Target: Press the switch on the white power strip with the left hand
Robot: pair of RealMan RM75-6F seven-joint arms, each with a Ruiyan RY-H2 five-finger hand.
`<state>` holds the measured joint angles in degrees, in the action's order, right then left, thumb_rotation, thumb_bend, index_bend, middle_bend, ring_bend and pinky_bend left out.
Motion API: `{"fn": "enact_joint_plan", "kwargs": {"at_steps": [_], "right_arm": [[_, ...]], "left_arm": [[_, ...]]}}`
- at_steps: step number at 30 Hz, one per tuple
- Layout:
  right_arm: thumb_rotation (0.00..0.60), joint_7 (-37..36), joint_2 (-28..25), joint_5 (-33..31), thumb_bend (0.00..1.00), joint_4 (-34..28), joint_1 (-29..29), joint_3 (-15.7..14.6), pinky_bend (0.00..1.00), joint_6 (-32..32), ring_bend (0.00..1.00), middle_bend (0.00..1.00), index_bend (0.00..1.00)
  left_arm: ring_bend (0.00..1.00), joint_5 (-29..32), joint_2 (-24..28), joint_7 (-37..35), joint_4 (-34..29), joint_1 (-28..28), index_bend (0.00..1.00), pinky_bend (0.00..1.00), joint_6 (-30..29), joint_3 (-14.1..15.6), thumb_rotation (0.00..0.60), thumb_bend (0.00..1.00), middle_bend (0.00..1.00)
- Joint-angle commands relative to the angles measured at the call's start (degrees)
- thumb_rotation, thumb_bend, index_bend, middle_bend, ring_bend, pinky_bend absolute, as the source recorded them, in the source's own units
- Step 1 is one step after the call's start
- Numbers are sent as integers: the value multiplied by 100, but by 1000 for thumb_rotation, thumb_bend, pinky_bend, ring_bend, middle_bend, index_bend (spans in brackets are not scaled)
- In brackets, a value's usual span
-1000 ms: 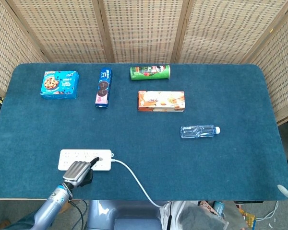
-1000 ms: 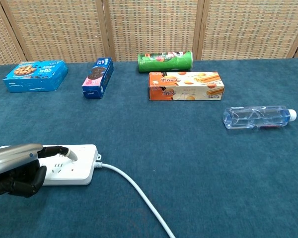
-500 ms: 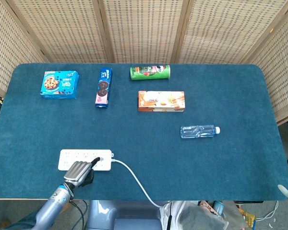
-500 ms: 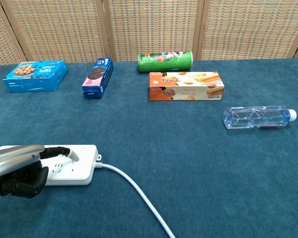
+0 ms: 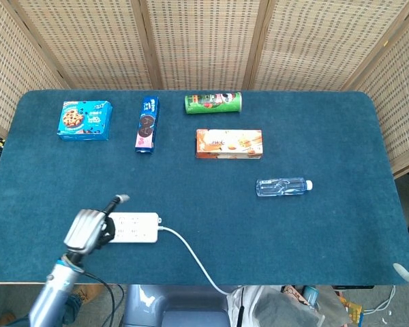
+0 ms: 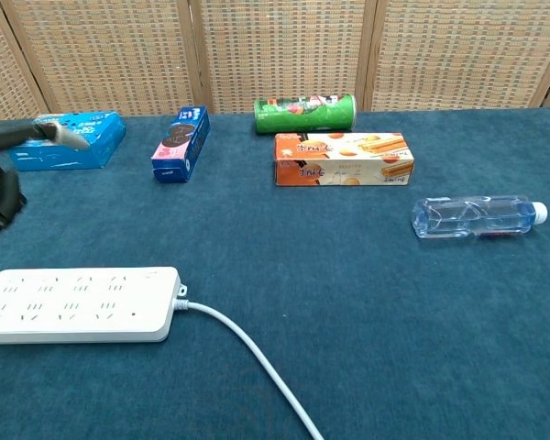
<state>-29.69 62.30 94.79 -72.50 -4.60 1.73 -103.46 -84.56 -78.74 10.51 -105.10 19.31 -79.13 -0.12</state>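
Observation:
The white power strip [image 6: 78, 302] lies flat near the table's front left, its whole top showing in the chest view. In the head view the strip [image 5: 135, 227] is partly covered at its left end by my left hand [image 5: 87, 230]. That hand [image 6: 0, 179] is lifted well above the strip and touches nothing. One finger [image 5: 118, 200] points outward while the others are curled in, and it holds nothing. A white cable [image 6: 247, 353] leaves the strip's right end and runs toward the front edge. My right hand shows only at the right edge of the head view.
Along the far side lie a blue cookie box [image 5: 85, 120], a dark blue biscuit pack [image 5: 147, 123], a green chip can [image 5: 213, 103] and an orange wafer box [image 5: 229, 144]. A clear water bottle [image 5: 283, 186] lies on its side to the right.
My left hand has lifted off the power strip and moved up and to the left. The strip's top, covered by the hand before, now shows in full in the chest view.

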Motion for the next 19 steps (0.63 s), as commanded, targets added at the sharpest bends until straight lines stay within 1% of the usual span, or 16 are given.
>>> {"fn": "enact_joint_plan", "kwargs": {"at_steps": [1,4,7,9,12,19], "right_arm": [[600,13,4,19,0,-2,-6,-5,0,-23,0,19,62],[600,37,3,38,0,-15,-14,-11,0,-48,0,19,62],[600,84,10,63,0,-22,-19,-24,0,-58,0,19,62],[600,122,17,79,0,-25,-15,-31,0,-55,0,19,61],[600,174,26,95,0,-38,-13,-38,0,-57,0,19,62],[600,253,43,97,0,-51,-12,-37,0,-54,0,19,62]], "left_arm": [[14,-165,1025,195,-28,-467,0,6,-407,171,581,0,14],[0,-111,1202,276,4,-722,0,0,-712,210,567,0,0],[0,-71,1336,-30,181,-933,0,0,-870,257,559,0,0],[0,-58,1362,-267,314,-1008,0,0,-883,268,552,0,0],[0,-14,1436,-477,391,-1006,0,0,-746,254,540,0,0],[0,-54,1479,-548,404,-1023,0,0,-705,173,539,0,0]]}}
